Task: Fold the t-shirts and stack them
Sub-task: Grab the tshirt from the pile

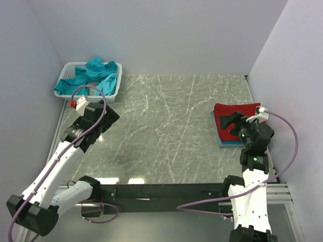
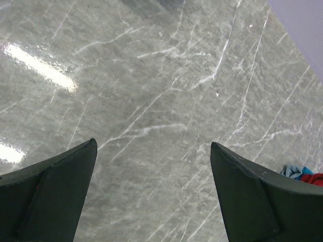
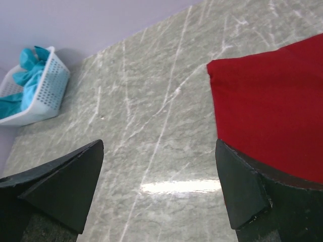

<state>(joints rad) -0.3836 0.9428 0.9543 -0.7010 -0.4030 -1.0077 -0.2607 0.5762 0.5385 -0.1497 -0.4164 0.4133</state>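
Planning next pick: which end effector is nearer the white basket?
Left. Left end effector is just beside the basket; right end effector is across the table, over the red t-shirt.

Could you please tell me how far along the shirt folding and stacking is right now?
Done: a folded red shirt lies on a folded blue shirt at the right edge of the table. In hand: nothing; both arms' jaws stand open and empty. Left: crumpled teal shirts sit unfolded in the white basket at the far left corner.
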